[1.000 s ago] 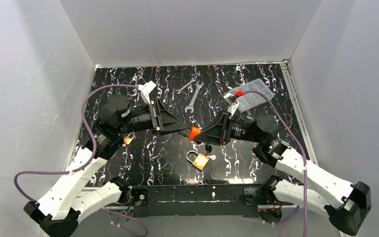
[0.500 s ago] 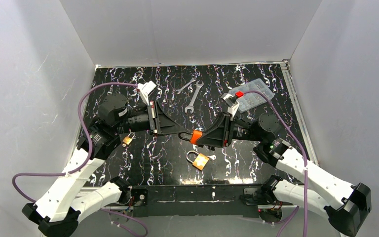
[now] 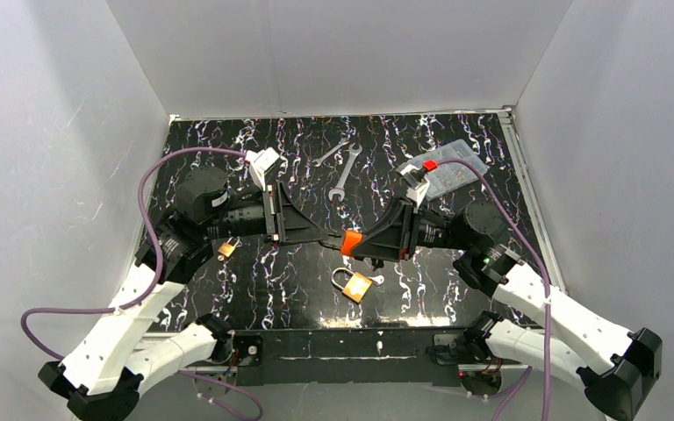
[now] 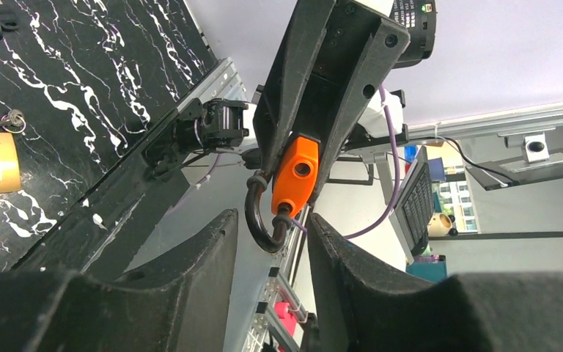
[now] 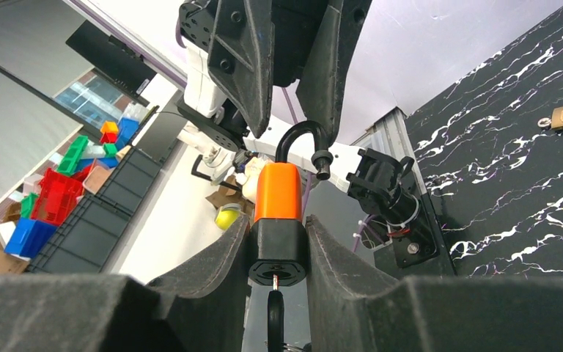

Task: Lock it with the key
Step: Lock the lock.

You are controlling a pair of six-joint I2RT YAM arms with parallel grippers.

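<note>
Orange padlock [image 3: 348, 241] is hanging in mid-air above the tabletop [image 3: 263, 281], between the two arms; your right pincer [image 5: 277, 238] is pinching its body, key end facing that wrist, where a key ring [image 5: 274, 323] is dangling; the shackle [image 5: 320, 155] is standing open, its free leg lying just beside the body, not in it; the long axis is running arm to arm, shackle pointing at your left pincer [image 4: 273, 220], which is spread and flanking the shackle without clearly squeezing it; you are likely needing that nearer left arm to swing the leg over its hole, then push along the axis.
</note>
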